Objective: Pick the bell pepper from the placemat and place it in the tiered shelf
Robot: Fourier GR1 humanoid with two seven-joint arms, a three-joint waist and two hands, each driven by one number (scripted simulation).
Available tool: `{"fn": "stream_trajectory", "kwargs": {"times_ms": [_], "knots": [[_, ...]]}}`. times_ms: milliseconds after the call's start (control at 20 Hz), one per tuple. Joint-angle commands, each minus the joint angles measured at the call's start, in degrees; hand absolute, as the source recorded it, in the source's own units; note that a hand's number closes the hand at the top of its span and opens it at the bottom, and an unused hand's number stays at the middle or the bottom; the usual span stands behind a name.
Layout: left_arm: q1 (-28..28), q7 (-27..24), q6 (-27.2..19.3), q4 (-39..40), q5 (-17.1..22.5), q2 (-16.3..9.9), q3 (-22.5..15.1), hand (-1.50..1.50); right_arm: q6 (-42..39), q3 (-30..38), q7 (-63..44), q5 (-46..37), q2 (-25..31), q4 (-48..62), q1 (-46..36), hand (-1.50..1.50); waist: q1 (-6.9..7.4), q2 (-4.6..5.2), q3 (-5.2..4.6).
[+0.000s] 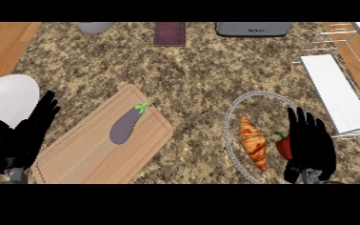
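A red bell pepper with a green stem lies on a round grey-rimmed placemat at the lower right, beside a croissant. My right hand is over the mat with straight fingers pointing away, just right of the pepper and partly covering it. The tiered shelf, a wire rack with a white tray, stands at the right edge. At the lower left edge my left hand rests open, fingers up.
A wooden cutting board holds a purple eggplant. A white plate sits at the left edge. A grey appliance, a dark book-like object and a grey bowl line the far edge.
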State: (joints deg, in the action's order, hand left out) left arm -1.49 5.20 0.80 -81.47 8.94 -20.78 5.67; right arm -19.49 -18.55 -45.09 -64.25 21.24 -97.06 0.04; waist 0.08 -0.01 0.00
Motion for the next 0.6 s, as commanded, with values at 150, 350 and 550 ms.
{"fn": "stream_trajectory", "kwargs": {"times_ms": [150, 350, 550], "knots": [[1.5, -0.6, -0.2, 1.3, -3.1, 2.8, 0.0, 0.00, 4.3, 5.6, 8.7, -0.9, 0.6, 10.8, -4.5, -1.50, 0.01, 0.04, 0.01], [0.8, 4.1, 1.3, -2.9, -2.0, 1.4, 2.4, 0.00, 9.4, 2.9, 10.1, -4.8, -1.9, 10.6, 0.8, -1.50, -0.01, -0.01, 0.02], [-1.8, -4.6, 4.0, 2.6, -3.4, 2.7, 3.5, 0.00, 6.9, 7.4, 12.0, -3.4, -1.4, 11.8, -2.6, -1.50, 0.02, 0.02, -0.01]]}}
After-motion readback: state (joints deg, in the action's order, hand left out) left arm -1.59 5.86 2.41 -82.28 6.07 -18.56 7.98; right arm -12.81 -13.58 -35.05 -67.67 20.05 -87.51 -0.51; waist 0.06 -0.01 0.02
